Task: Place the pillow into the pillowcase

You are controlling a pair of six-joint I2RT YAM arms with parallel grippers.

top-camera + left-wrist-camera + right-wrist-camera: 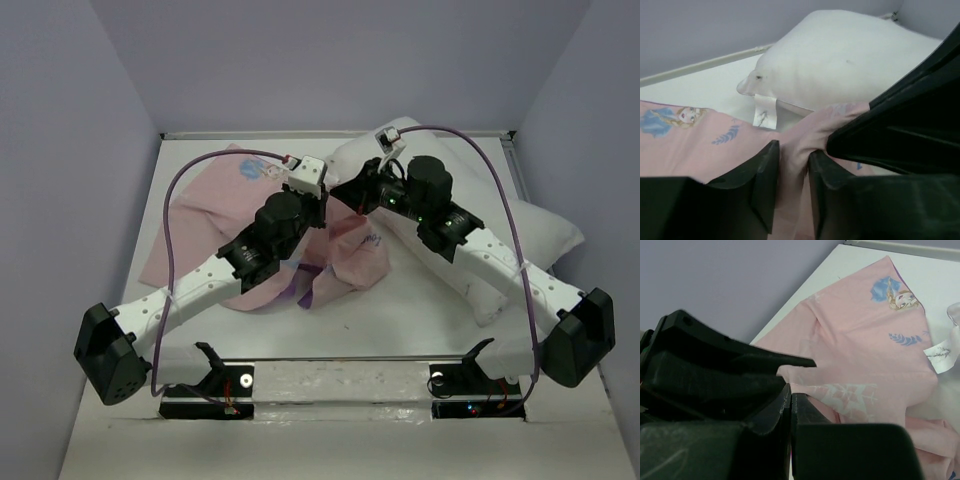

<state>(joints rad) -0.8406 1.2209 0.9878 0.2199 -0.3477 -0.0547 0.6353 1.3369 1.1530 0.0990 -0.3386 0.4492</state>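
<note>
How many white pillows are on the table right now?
1. The large plump white fabric pillow lies at the far right of the white table, partly under the right arm, its corner beside the pink printed fabric pillowcase. No sign of another hidden.

White and plump, the large pillow (545, 232) is lying across the far right of the counter (420, 320), angled from the back wall toward the right edge, a small sewn tag (764, 111) hanging at one corner. The thin pillowcase (205, 215) is sprawling crumpled on its left, pale pink reverse showing a cartoon princess and blue leaf print, its edge touching the pillow. One fold is standing bunched between the fingers of the left tool (792, 152).
</note>
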